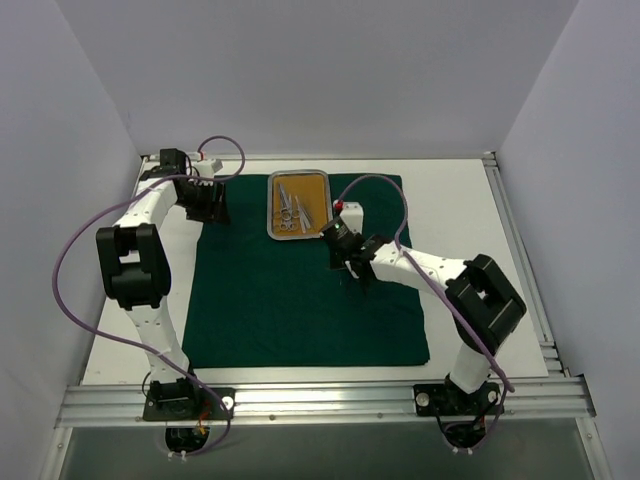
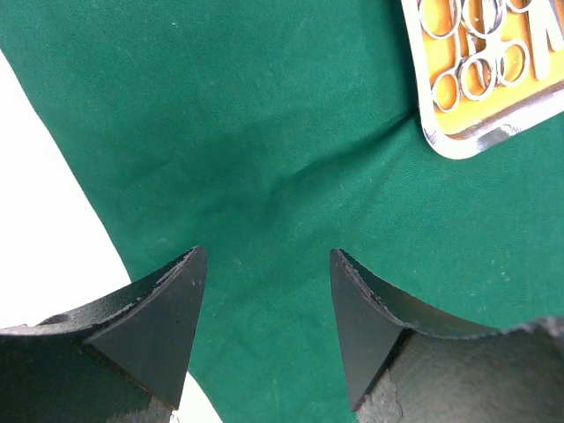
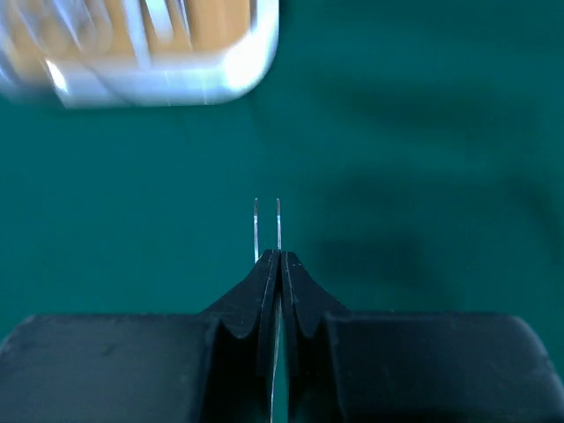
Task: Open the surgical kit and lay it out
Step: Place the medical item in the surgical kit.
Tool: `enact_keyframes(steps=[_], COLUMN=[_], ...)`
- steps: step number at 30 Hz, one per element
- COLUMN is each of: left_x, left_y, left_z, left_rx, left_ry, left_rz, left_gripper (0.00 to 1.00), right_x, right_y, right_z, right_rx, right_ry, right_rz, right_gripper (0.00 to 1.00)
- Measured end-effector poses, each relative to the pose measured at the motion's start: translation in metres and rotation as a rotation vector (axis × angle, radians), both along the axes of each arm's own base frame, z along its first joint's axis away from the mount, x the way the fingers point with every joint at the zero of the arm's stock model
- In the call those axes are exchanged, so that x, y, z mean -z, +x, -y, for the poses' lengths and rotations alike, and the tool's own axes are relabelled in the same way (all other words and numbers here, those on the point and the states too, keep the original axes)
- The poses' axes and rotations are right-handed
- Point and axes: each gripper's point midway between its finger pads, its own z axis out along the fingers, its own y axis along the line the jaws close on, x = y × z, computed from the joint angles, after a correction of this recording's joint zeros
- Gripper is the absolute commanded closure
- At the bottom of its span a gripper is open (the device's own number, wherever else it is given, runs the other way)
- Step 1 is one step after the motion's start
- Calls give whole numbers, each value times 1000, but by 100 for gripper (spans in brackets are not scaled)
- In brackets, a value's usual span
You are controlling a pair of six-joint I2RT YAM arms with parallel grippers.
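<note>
- Seen from above, a dark green cloth (image 1: 300,310) lay spread flat on the white table (image 1: 460,220), roughly rectangular, matte and faintly creased.
- A steel tray (image 1: 269,205) with rounded corners and an orange-brown floor sat on the cloth at the middle of its far edge. Slim silver instruments (image 1: 292,208) with ring handles lay lengthwise inside it.
- The left gripper (image 1: 210,212) hung over the cloth's far left corner, apart from the tray. The right gripper (image 1: 352,268) hung over the cloth just beside the tray's near right corner. A purple cable (image 1: 65,260) looped along the left arm.
- In the left wrist view, the two black, wedge-shaped left fingers (image 2: 159,335), rough along their edges, stood well apart with nothing between them. Below them was cloth, close to its edge, with bare white table at the left. The tray's shiny rounded corner showed at the upper right, with ring handles resting on the orange floor.
- In the right wrist view, the black right fingers (image 3: 295,300) were pressed together on a pair of tweezers (image 3: 278,225). The two thin silver prongs jutted ahead of the tips, parallel and slightly apart. The cloth beneath was out of focus, and the tray's corner was a pale blur at the upper left.
</note>
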Motion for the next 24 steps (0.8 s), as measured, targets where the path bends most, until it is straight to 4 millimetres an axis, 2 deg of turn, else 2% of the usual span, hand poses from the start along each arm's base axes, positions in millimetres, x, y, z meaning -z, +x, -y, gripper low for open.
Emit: enact_keyframes(steps=[4,7,15,24], left_x=[0,0,-1,-1], left_y=[0,0,-1,-1], left_z=[1,2,3,5], left_rx=[2,4,8,11], left_ry=[-3,-3,-6,-12], left_rz=[0,0,0,-2], left_gripper=[33,33,33,33], right_x=[47,64,62,69], right_y=[-46,-63,-58,-57], right_z=[5,12,1,1], right_rx=[-3,31,92,111], right_ry=[-28,-27,55,55], right_rz=[-101,-141,-97,-51], right_gripper=[100,100,100,100])
